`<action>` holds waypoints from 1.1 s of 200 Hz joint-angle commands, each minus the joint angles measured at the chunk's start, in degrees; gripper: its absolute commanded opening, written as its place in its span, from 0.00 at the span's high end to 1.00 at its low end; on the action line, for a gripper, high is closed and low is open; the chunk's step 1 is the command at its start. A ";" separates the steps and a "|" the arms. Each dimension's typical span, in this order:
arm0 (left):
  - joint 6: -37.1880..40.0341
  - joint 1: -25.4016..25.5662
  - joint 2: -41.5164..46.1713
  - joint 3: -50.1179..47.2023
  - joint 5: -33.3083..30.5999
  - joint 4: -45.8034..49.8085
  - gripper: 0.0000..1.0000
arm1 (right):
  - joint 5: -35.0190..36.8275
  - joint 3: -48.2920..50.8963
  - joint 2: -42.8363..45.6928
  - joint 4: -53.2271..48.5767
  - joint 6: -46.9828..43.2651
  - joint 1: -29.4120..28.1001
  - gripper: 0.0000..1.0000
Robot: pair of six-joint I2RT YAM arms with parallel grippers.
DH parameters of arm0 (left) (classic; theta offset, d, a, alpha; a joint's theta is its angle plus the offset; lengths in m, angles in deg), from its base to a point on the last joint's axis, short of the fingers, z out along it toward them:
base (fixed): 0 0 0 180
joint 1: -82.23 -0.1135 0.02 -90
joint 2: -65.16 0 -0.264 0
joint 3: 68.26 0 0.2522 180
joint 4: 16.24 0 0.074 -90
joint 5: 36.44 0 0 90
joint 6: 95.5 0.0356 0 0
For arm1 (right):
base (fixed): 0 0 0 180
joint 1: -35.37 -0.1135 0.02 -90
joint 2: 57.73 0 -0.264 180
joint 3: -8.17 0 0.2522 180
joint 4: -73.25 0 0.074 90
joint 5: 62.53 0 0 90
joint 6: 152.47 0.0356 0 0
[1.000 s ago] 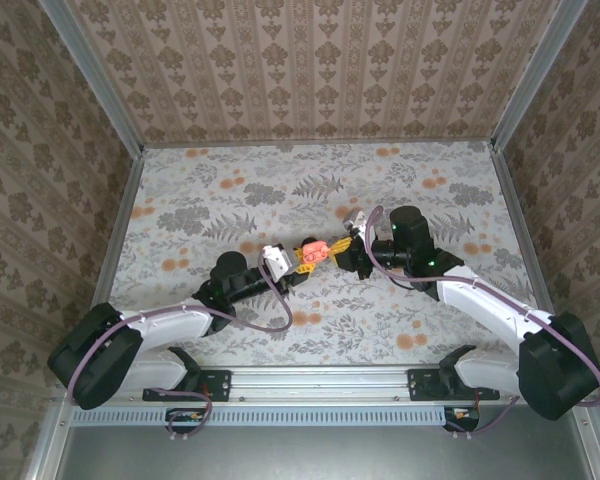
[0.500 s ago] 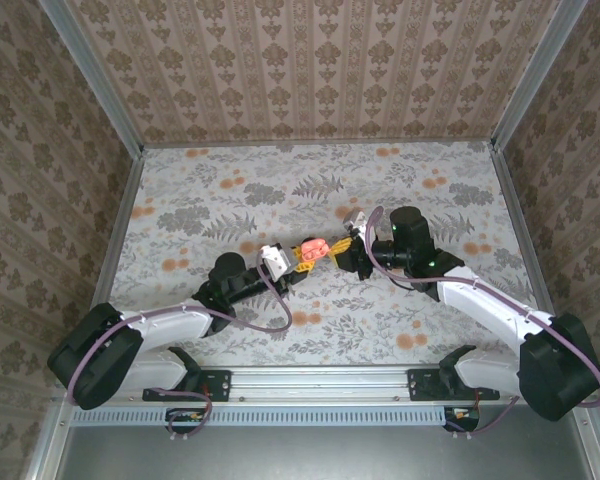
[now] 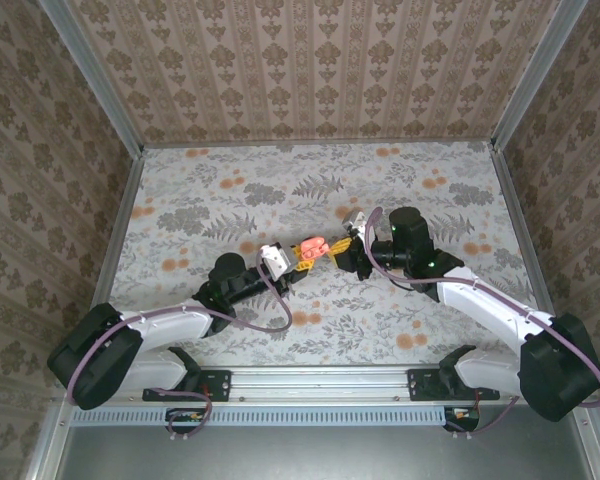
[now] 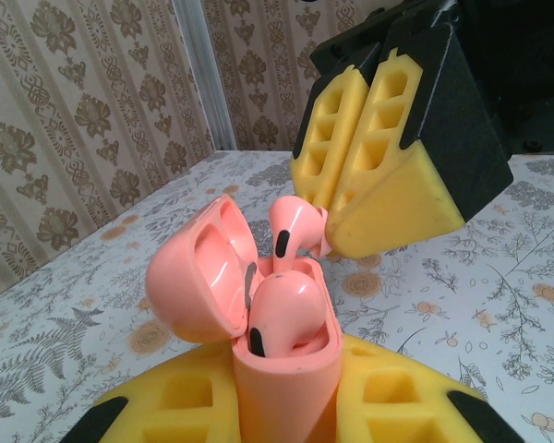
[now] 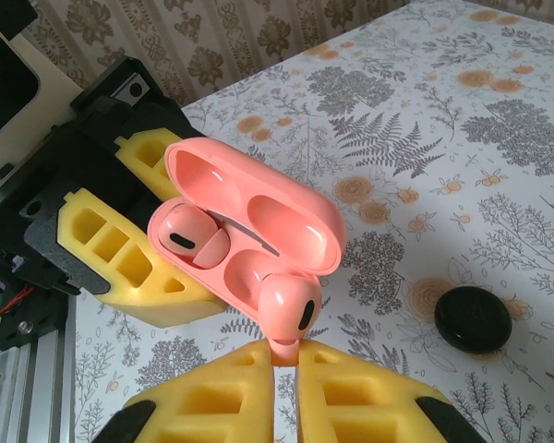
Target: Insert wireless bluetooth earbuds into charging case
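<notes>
Salmon-pink second earbud (image 5: pixel 286 309), tiny and dark-tipped, poised at the open charging case (image 5: pixel 258 221) over the middle of the floral table (image 3: pixel 200 200).

Left jaws pinch the pink, pebble-shaped plastic case upright, hinged lid open, with one pink earbud (image 5: pixel 186 235) already seated. Right jaws are pressed together on the other earbud's end, at the rim of the empty well. The next move probably calls for fine alignment, a gentle press and a release. No brand or writing is readable.

White link shells and bulky black joint housings make up the left arm (image 3: pixel 170 325) and right arm (image 3: pixel 480 300), with mauve cables (image 3: pixel 289 308) looping along each. The left gripper (image 3: pixel 302 258) and right gripper (image 3: pixel 338 247) bear yellow pocketed fingers (image 4: pixel 415 185) backed with black. Black bases (image 3: pixel 95 365) sit at 7 and 5 o'clock.
</notes>
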 commanded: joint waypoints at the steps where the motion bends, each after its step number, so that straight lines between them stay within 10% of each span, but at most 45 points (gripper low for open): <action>1: 0.32 0.69 1.44 -0.11 0.03 -3.70 0.83 | 1.02 0.74 1.39 -0.78 1.28 -0.76 0.86; 220: 1.52 1.57 2.05 -0.46 -3.92 -3.37 0.83 | 3.13 0.57 0.95 3.17 5.08 -2.18 0.86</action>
